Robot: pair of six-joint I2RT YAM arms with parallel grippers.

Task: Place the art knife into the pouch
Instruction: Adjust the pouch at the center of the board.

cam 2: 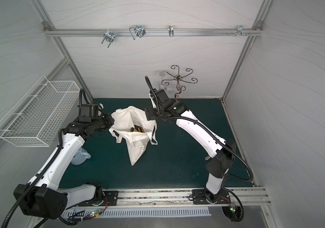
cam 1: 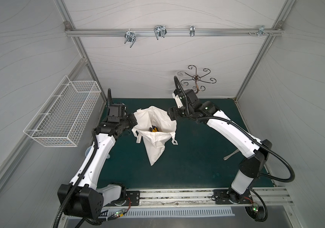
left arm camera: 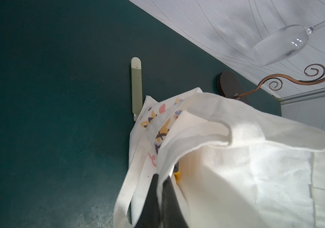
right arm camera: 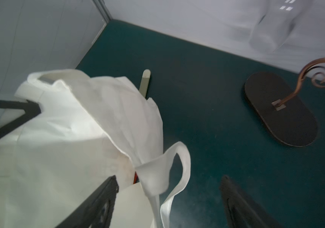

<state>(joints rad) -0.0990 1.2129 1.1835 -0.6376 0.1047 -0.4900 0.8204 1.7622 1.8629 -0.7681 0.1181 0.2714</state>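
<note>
Left gripper (left arm camera: 160,177) is clenched on the left rim of the pouch (cam 1: 155,146); in the left wrist view its two dark fingers pinch a fold of the cream cloth. Right gripper (right arm camera: 169,177) is released, its jaws spread wide at the pouch's right rim, with one loop handle hanging in the gap between them. The art knife (cam 1: 153,129), yellow and black, lies inside the pouch, seen down through its open mouth, between the two grippers. The pouch sits near the middle of the green desk (cam 1: 197,158), mouth held up and its closed end pointing toward the front edge. Both arms rise from bases at the desk's front edge, elbows outward, then bend inward so the wrists face each other across the pouch.
</note>
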